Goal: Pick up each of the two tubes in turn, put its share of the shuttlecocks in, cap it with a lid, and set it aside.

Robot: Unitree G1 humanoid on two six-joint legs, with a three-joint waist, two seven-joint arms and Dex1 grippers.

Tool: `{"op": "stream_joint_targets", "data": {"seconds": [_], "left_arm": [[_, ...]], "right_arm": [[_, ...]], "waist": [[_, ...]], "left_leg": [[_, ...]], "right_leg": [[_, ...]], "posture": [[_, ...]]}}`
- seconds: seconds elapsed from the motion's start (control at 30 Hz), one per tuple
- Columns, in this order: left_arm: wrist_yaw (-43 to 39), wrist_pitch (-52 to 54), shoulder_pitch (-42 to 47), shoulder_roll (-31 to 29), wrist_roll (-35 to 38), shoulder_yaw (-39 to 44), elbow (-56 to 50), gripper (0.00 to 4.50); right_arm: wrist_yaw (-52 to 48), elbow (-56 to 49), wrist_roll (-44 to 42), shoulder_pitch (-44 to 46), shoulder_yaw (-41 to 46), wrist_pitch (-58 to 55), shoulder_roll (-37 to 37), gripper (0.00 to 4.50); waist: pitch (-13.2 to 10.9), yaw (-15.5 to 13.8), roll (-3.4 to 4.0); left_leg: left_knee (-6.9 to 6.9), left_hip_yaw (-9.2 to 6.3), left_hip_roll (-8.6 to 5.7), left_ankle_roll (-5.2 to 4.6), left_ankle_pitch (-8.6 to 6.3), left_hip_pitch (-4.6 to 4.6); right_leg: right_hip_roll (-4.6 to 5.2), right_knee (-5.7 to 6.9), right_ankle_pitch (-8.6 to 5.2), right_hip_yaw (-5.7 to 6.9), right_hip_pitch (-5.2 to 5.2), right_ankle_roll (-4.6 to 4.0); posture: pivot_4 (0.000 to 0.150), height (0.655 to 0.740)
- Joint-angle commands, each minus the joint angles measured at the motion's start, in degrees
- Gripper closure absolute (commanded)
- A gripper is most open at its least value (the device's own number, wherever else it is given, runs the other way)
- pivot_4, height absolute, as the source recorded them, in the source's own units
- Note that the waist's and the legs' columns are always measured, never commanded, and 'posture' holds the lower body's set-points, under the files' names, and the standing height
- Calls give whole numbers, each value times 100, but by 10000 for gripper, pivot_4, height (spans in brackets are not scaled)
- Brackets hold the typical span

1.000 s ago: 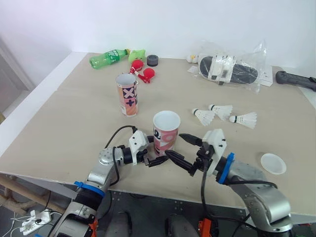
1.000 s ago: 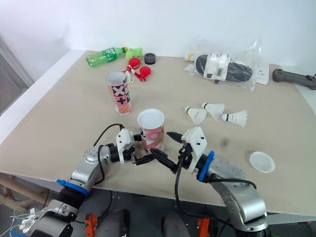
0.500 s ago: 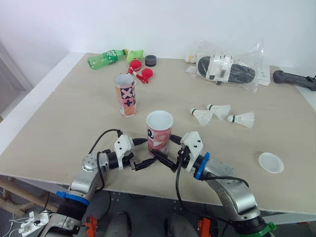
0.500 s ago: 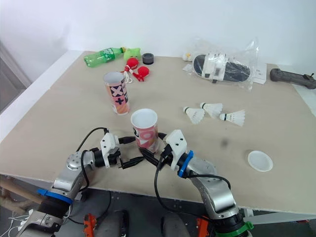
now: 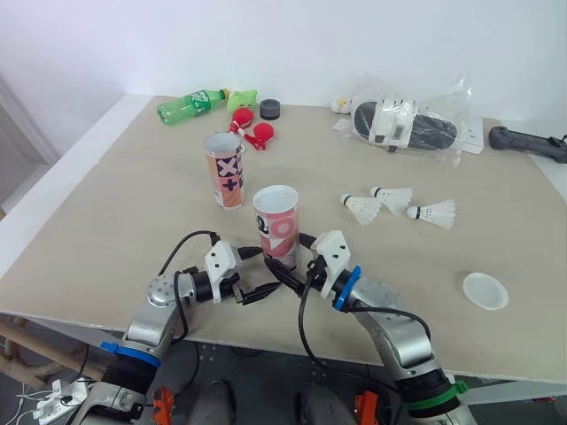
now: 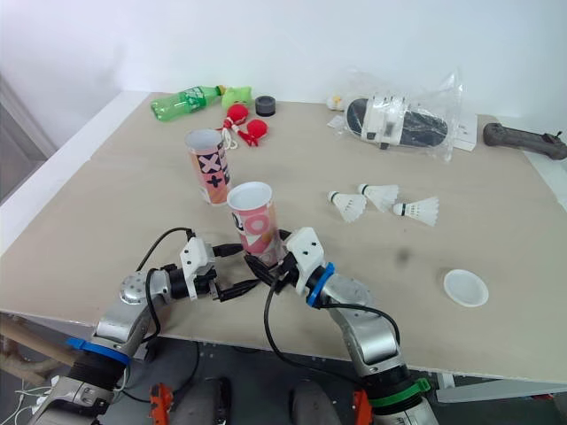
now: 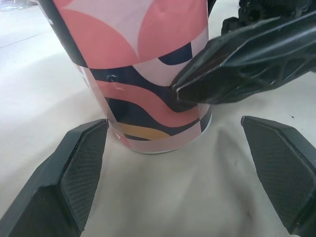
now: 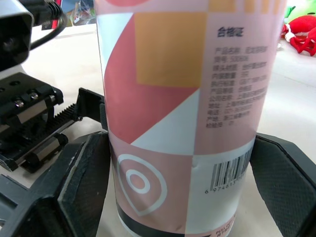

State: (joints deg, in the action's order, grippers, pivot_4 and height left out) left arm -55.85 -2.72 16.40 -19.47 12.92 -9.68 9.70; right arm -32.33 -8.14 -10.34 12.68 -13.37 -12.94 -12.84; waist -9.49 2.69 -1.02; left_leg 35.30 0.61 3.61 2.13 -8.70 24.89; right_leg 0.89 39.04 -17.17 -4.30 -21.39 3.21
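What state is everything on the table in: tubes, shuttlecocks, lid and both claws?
Near tube: upright, uncapped, gripped by right claw.
Far tube: upright, uncapped, free.
Shuttlecocks: three lying loose on the table.
Lid: lying on the table, unused.
Left claw: open, at near tube's base.
Right claw: shut on near tube.

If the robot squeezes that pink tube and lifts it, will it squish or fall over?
The pink tube looks like stiff card, so it probably keeps its shape. Its top is open and it looks empty, so it is likely light. It is tall and narrow, and the right gripper holds it near the base, so it might tip.
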Motion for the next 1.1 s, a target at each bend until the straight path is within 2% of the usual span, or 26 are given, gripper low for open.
{"op": "stream_joint_targets", "data": {"seconds": [0.03, 0.43, 0.47, 0.6, 0.8, 0.93, 1.1], "left_arm": [[-67, -11, -39, -24, -123, -143, 174, 704], [-25, 148, -301, -321, 137, 265, -199, 704], [-5, 169, -335, -357, 192, 331, -258, 0], [18, 334, -447, -466, 399, 529, -495, 0], [81, 422, -505, -500, 483, 587, -710, 0], [130, 719, -396, -518, 635, 635, -1128, 0], [337, 1544, 148, -420, 932, 532, -1734, 0]], "right_arm": [[-57, -1, 55, 41, -127, 39, 42, 0], [-112, -85, -15, -132, -10, 33, -66, 0], [-128, -97, -36, -150, 3, 34, -72, 4876], [-184, -113, -86, -200, 25, 19, -72, 14136], [-199, -150, -157, -200, 70, -1, -82, 17509], [-67, -760, -587, -308, 561, -118, -114, 17509], [949, -1714, -992, -479, 1983, -510, -181, 17509]], "waist": [[0, 0, 0], [0, 9, -1], [1, 8, 0], [0, 7, -1], [-1, 5, -4], [-7, -9, -12], [-15, -99, -22]], "left_leg": [[0, 0, 0, 0, 0, 0], [-6, 4, 4, 1, -1, -3], [-12, 4, 5, 1, -1, -3], [-34, 3, 4, 1, -1, -6], [-50, 3, 3, 1, 0, -10], [-52, 3, 3, 2, 0, 0], [-51, 2, -8, 14, 8, 44]], "right_leg": [[0, 0, 0, 0, 0, 0], [-2, 0, -5, -6, -5, -9], [-4, 0, -8, -7, -7, -13], [-6, 0, -17, -7, -10, -23], [-6, 0, -23, -7, -13, -31], [-6, -1, -23, -6, -21, -32], [2, 0, -10, -5, -59, -44]], "posture": [[1500, 7400], [1500, 7400], [1500, 7400], [1500, 7400], [1500, 7400], [1500, 7400], [1500, 7400]]}}
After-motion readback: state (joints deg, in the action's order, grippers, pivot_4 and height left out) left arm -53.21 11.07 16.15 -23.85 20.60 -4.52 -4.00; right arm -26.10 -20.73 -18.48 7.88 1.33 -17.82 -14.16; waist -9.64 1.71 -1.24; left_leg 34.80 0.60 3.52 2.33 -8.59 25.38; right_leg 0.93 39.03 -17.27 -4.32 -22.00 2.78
